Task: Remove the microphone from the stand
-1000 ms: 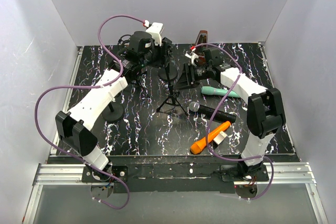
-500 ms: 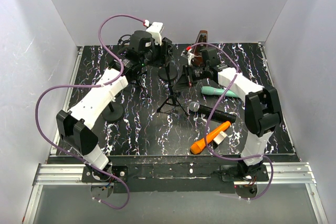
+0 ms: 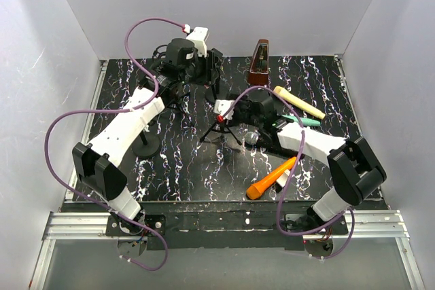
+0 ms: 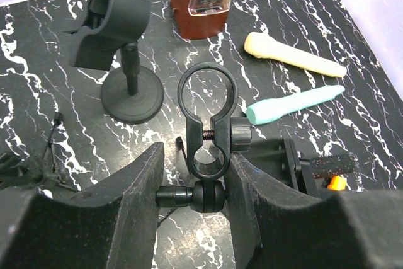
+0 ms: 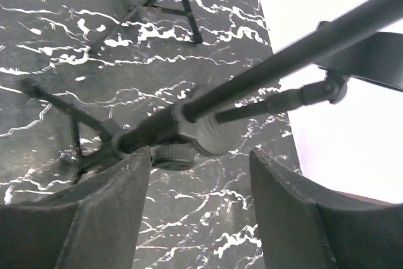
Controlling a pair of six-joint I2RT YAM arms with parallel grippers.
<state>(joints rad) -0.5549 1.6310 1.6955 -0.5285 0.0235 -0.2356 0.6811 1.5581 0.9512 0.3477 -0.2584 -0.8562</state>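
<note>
The black tripod stand (image 3: 219, 127) rises in the middle of the table. Its ring clip (image 4: 208, 92) is empty. My left gripper (image 4: 195, 174) is shut on the ball joint just under that clip, seen from above at the stand's top (image 3: 212, 71). My right gripper (image 3: 224, 119) sits low beside the tripod legs. In the right wrist view it (image 5: 198, 174) is open, the stand's hub (image 5: 182, 133) just beyond the fingertips and nothing between them. A cream microphone (image 3: 299, 102), a teal one (image 3: 299, 121) and an orange one (image 3: 272, 176) lie on the table. A black microphone's head (image 3: 251, 138) pokes out under the right arm.
A second stand with a round base (image 3: 146, 144) and a clip holder (image 4: 107, 26) stands on the left. A brown metronome (image 3: 259, 56) is at the back. White walls close in the left, back and right sides of the black marbled table (image 3: 183, 168).
My right arm has turned sharply near the table's centre, low beside the tripod. The cream microphone now shows where the arm was. The left arm has barely moved.
</note>
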